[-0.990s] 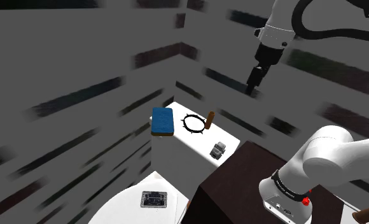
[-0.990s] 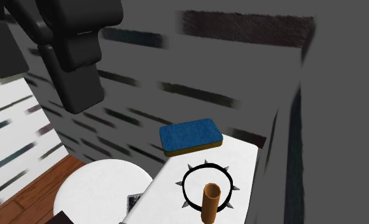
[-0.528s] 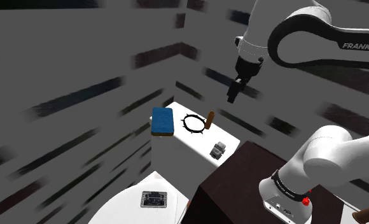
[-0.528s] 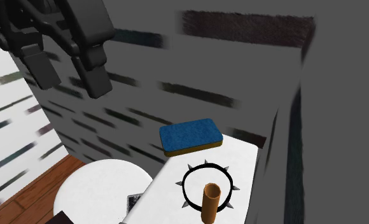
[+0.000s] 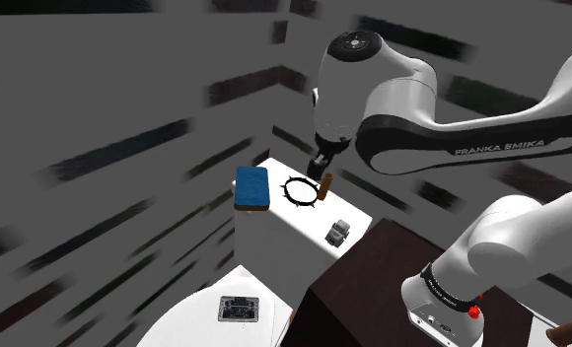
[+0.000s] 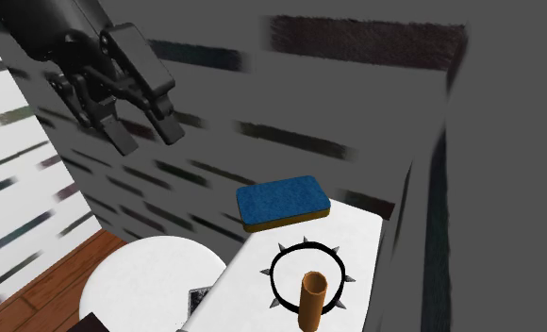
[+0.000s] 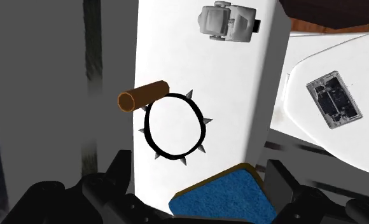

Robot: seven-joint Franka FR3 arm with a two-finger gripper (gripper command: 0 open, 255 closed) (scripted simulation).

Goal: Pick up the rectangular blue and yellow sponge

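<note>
the white arm [image 5: 402, 148] arches over from the stand, and the step in hand looks like the approach: nothing is held yet. the grey wall [image 6: 356, 94] runs close behind the narrow white top [image 7: 240, 95], so the room for moving is mostly overhead and on the side toward the round white lid [image 6: 140, 269] below. the blue and yellow sponge [image 6: 283, 201] lies flat at one end of that top, blue face up, near the rim and near the wall. the black spiked ring [image 7: 146, 127] lies just beside it toward the middle, the brown tube [image 7: 144, 95] stands at the ring's far side, and a small grey object [image 7: 228, 22] sits at the other end, well apart. the gripper [image 6: 146, 134] hangs in the air above the top and off to the side of the sponge, fingers wide and empty. in the wrist view the sponge shows low between them, untouched. the next move probably calls for centring over the sponge, setting the fingers across its shorter width, then a straight descent that keeps clear of the ring's spikes and the wall.
</note>
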